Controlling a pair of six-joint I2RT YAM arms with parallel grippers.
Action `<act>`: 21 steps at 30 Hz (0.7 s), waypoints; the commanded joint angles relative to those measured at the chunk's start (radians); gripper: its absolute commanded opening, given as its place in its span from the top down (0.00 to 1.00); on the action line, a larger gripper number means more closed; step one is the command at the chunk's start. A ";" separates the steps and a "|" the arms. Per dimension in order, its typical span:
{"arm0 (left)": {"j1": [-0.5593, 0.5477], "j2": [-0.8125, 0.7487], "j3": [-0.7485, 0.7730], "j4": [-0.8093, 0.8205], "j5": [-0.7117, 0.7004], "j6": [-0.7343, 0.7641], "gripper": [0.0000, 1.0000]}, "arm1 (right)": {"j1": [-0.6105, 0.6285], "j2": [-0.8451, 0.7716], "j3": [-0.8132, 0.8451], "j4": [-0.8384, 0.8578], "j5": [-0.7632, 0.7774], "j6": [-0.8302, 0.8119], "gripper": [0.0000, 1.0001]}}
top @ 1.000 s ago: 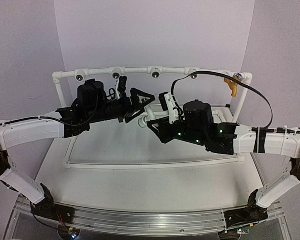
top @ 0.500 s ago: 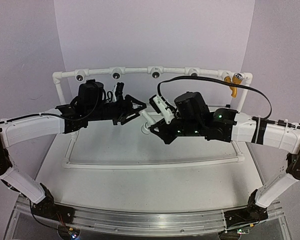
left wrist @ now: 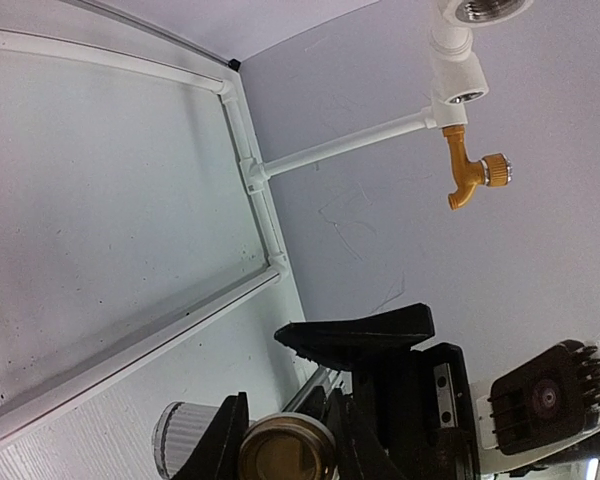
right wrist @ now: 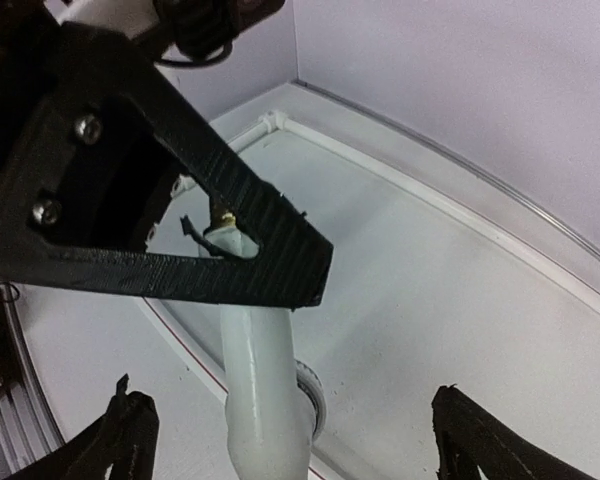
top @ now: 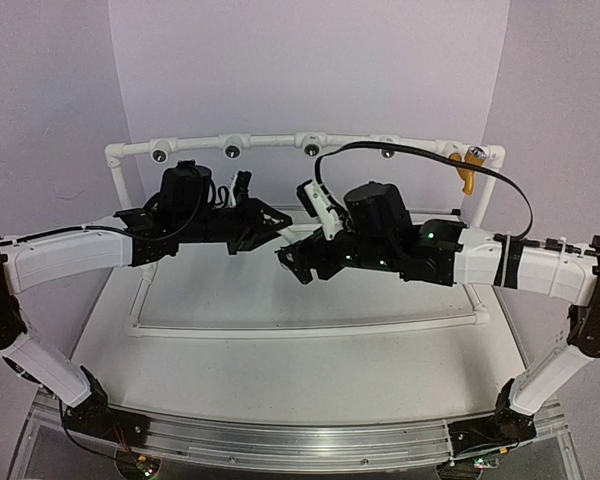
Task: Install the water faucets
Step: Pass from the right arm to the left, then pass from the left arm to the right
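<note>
The white faucet [right wrist: 265, 400] hangs in mid-air over the table between both grippers [top: 289, 239]. My left gripper [left wrist: 285, 422] is shut on its brass threaded end [left wrist: 283, 452], and the ribbed white handle [left wrist: 175, 440] sticks out to the left. My right gripper [right wrist: 285, 400] stands wide open with its fingers [right wrist: 128, 430] either side of the white spout, apart from it. In the top view the left gripper [top: 268, 226] and the right gripper [top: 296, 262] almost meet. The yellow-orange faucet [top: 467, 170] sits screwed into the right end of the pipe frame [left wrist: 471, 177].
A white pipe frame [top: 270, 141] runs along the back, with several round dark sockets [top: 233, 151] facing forward, and its lower rails [top: 310, 329] lie on the table. Purple walls close in behind and at both sides. A black cable [top: 500, 180] arcs over the right arm.
The left gripper has shut on the white faucet's threaded end while the right gripper, shut a second ago, has opened off it. The right arm has shifted left.
</note>
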 commanded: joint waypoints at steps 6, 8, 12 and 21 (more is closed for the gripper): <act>0.019 -0.070 0.019 0.084 0.033 -0.097 1.00 | -0.003 -0.105 -0.246 0.541 -0.059 0.062 0.06; 0.020 -0.077 0.009 0.096 0.040 -0.109 1.00 | -0.003 -0.095 -0.266 0.602 -0.006 0.079 0.16; 0.022 -0.092 -0.011 0.121 0.046 -0.127 1.00 | -0.003 -0.057 -0.258 0.677 -0.023 0.057 0.37; 0.027 -0.101 -0.027 0.145 0.066 -0.142 1.00 | -0.003 0.033 -0.213 0.757 -0.050 0.026 0.55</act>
